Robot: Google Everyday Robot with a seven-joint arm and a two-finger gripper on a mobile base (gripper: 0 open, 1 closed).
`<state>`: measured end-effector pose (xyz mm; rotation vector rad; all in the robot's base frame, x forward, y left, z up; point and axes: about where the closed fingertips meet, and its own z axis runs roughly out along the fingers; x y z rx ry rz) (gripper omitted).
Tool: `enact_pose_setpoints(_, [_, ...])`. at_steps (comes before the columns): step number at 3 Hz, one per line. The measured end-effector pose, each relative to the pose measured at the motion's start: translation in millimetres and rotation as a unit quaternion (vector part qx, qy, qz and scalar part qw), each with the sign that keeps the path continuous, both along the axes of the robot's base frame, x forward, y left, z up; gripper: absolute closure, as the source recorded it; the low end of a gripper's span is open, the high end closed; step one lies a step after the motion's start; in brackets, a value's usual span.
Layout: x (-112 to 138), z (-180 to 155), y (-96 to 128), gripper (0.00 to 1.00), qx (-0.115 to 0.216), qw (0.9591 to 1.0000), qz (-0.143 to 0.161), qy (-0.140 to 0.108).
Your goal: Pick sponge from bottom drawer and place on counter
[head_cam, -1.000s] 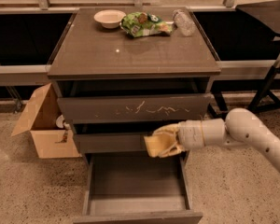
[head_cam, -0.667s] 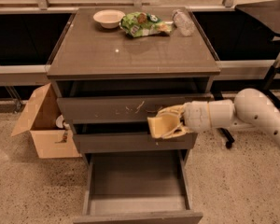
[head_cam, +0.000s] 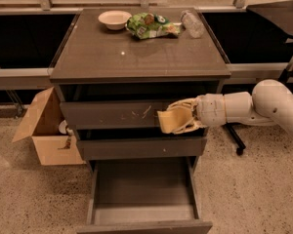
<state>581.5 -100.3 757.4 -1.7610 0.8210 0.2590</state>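
Observation:
My gripper (head_cam: 178,117) is shut on the pale yellow-tan sponge (head_cam: 169,121) and holds it in front of the scratched top drawer front, above the middle drawer. My white arm reaches in from the right. The bottom drawer (head_cam: 144,211) is pulled open below, and its flat grey floor is bare. The counter (head_cam: 136,52) is the glossy dark top of the cabinet, above the gripper.
At the back of the counter lie a white bowl (head_cam: 114,19), a green snack bag (head_cam: 149,25) and a clear plastic bottle (head_cam: 191,23). An open cardboard box (head_cam: 45,128) stands on the floor to the left of the cabinet. A dark chair base stands behind my arm on the right.
My gripper has risen with the sponge, from in front of the middle drawer to in front of the top drawer front. The drawer stays open.

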Motion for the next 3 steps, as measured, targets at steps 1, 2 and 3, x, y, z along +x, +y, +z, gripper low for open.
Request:
enact_pose_setpoints(1, [9,24,0,1.0,-0.005,1.0,0.001,-0.005])
enact_pose_setpoints(2, [31,78,0,1.0,-0.028,0.9995,0.001,-0.014])
enact_pose_setpoints(3, [81,144,11,1.0,-0.059,0.9978,0.004,-0.03])
